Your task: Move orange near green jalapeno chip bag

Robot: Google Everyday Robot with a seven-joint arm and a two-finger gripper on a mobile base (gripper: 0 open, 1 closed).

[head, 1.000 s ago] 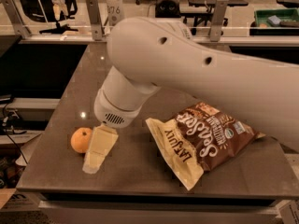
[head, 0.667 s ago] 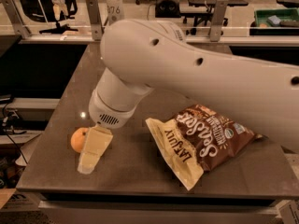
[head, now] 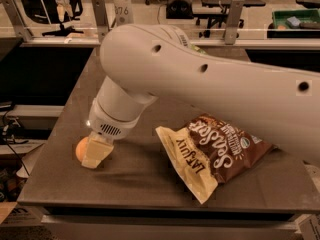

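The orange (head: 79, 149) lies near the front left corner of the dark table (head: 70, 109). My gripper (head: 96, 153) hangs down from the big white arm (head: 210, 84) and sits right against the orange's right side, covering part of it. The green jalapeno chip bag is hidden from view, most likely behind the arm.
A large brown-and-cream chip bag (head: 215, 151) lies at the front right of the table. The table's left edge is just beside the orange and the front edge (head: 150, 201) is close. A rail with metal posts (head: 100, 19) runs behind the table.
The arm has swung left and lowered a little. My gripper has moved onto the orange's right side and covers more of it. The orange has stayed put.
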